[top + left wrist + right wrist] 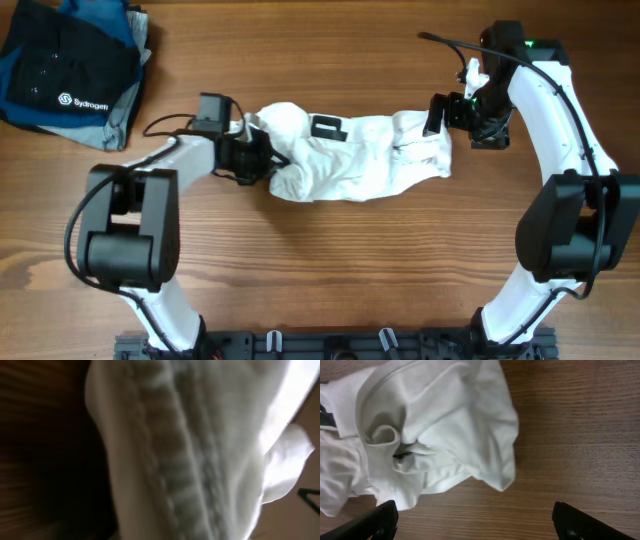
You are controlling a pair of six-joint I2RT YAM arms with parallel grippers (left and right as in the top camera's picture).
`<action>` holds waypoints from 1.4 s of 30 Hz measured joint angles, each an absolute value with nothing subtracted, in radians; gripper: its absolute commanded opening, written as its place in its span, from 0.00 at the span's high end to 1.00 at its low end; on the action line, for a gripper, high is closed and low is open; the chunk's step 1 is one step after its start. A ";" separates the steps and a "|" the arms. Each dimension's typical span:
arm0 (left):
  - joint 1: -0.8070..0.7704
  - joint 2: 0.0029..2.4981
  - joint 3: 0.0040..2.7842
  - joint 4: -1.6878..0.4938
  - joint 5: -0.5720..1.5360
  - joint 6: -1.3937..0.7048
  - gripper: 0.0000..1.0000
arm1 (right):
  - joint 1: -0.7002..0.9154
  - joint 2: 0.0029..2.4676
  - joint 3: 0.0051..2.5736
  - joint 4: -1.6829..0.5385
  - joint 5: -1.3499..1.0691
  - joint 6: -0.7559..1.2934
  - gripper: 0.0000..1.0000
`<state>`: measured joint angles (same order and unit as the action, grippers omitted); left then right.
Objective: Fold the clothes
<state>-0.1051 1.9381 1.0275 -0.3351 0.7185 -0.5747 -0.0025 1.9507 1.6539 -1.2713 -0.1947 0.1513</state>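
The clothes (pixel 350 155) are one white, wrinkly garment bunched in a long heap across the middle of the wooden table, with a small black part (pixel 328 127) on top. My left gripper (pixel 255 155) is at the heap's left end, shut on a fold of cloth. In the left wrist view the white cloth (pixel 200 450) fills the middle of the frame and hides the fingers. My right gripper (pixel 440 113) hovers at the heap's right end, open. In the right wrist view its fingers (pixel 380 520) stand wide apart over bare wood, just short of the garment's edge (pixel 445 430).
A dark blue folded stack with a white logo (pixel 70 70) lies at the table's back left corner. A black rail (pixel 330 345) runs along the front edge between the two arm bases.
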 measured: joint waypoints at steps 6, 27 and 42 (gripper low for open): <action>-0.096 1.858 1.028 -0.371 0.637 -0.575 0.96 | -0.002 1.951 1.654 -1.271 -0.195 0.151 0.00; -0.153 1.604 1.027 -0.535 0.400 -0.570 0.96 | 0.028 1.951 1.654 -1.245 -0.195 0.151 0.00; -0.392 1.604 1.060 -0.573 0.155 -0.572 0.96 | 0.052 1.951 1.654 -1.245 -0.195 0.151 0.00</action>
<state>-0.3916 1.6043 1.0595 -0.5728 0.1555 -0.5720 0.0521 1.9507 1.6539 -1.2446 -0.1951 0.1513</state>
